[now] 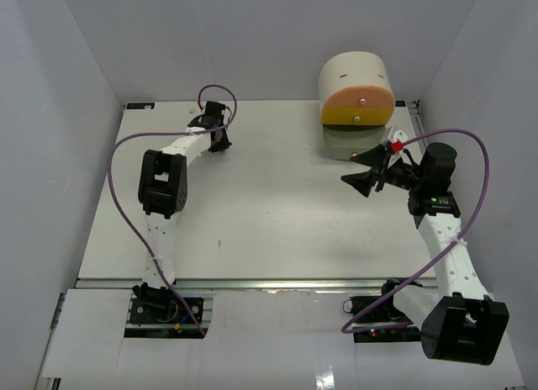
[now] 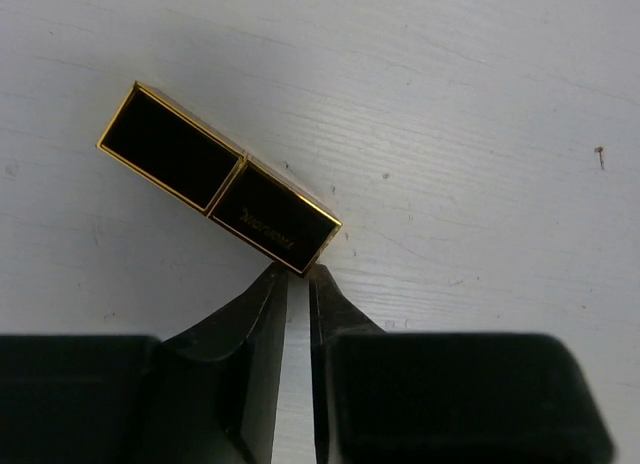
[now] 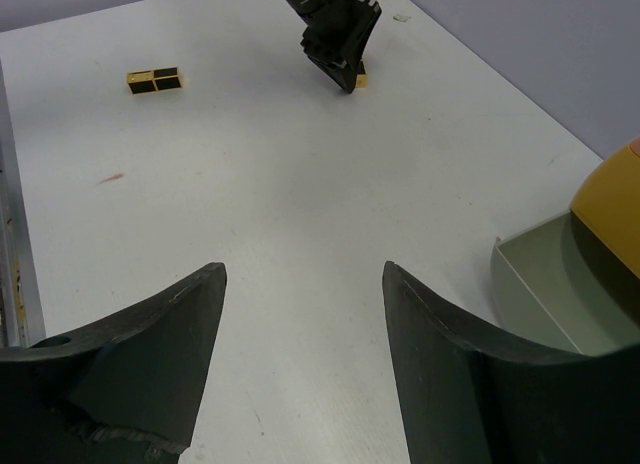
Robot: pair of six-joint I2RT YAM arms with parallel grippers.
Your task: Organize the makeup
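- Top view: the left fingers (image 1: 214, 123) are low at the far-left corner of the surface (image 1: 277, 230) and hide what lies under them. The right fingers (image 1: 357, 181) hang spread before the drawer unit (image 1: 357, 92), whose bottom drawer (image 1: 345, 142) is pulled out.
- Left wrist: a black-and-gold lipstick tube (image 2: 220, 189) lies flat and slanted. The left fingers (image 2: 255, 324) stand a slit apart with their tips at its lower corner; whether they pinch it cannot be told.
- Right wrist: the right fingers (image 3: 170, 344) are wide apart and hold nothing. A second lipstick tube (image 3: 153, 80) lies far off. The drawer unit is cut off at the right edge.

Left fingers (image 2: 255, 329) seemingly narrow; right (image 3: 150, 364) wide
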